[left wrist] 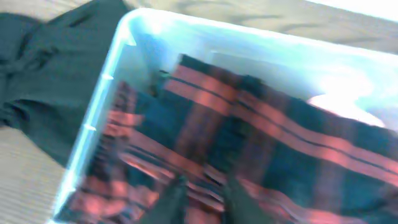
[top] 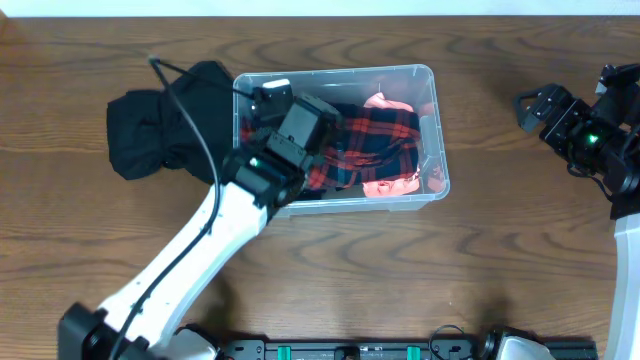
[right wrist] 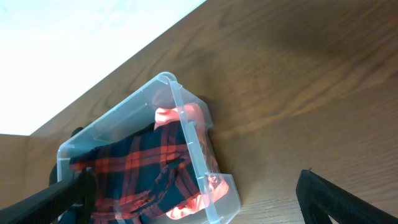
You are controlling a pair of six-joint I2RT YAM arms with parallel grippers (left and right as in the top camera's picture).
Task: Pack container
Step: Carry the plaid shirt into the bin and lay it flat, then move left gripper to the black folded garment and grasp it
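**A:** Where the left gripper (left wrist: 202, 200) is seen inside the container (top: 350, 70), which is shown at the middle of the table (top: 500, 230), how should the plaid garment (top: 375, 135) be settled?

**B:** The cloth is best pressed flat toward the base and tucked below the rim, so that room is left for the black garment (top: 155, 130), which lies just beside the left wall (outside the tub). Whether the fingers are pinched on the plaid or merely parted over it cannot be told, as the view is blurred.

**A:** And the right gripper (top: 532, 103)?

**B:** It is held well apart on the right, jaws spread wide, nothing between them. The pink cloth (top: 392, 186) at the right end should not be dragged out on withdrawal.
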